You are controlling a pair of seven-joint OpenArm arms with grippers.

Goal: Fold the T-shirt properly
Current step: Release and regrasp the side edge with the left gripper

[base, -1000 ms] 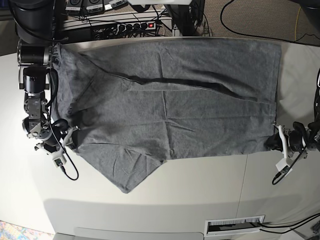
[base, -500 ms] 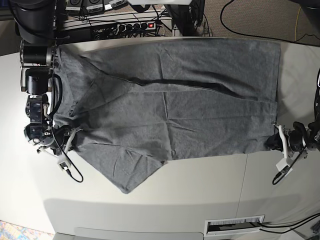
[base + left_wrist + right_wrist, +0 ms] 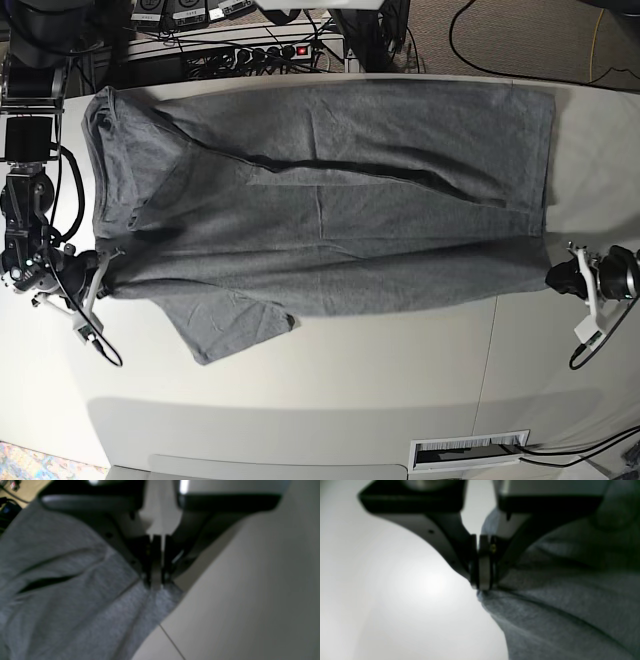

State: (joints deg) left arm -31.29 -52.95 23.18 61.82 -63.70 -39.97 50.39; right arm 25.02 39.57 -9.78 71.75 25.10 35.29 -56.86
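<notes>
The table (image 3: 350,380) is pale, with a seam across its surface. The T-shirt (image 3: 330,200) lies partly on it, its near side held up by both grippers, one sleeve pointing toward the near edge.

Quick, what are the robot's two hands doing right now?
Left gripper: shut, pinching the T-shirt at a corner.
Right gripper: shut, pinching the T-shirt's edge.

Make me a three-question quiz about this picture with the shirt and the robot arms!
1. Where does the T-shirt lie?
A. on the floor
B. spread on the table
C. on a hanger

2. What colour is it?
A. grey
B. red
C. yellow

3. What are the left gripper and right gripper doing?
A. both wide open
B. both shut on the shirt's edge
C. holding a cup

Answers: 1 B, it is spread over the tabletop, its near edge lifted. 2 A, plain grey cloth. 3 B, both wrist views show fingers pinching fabric.
</notes>
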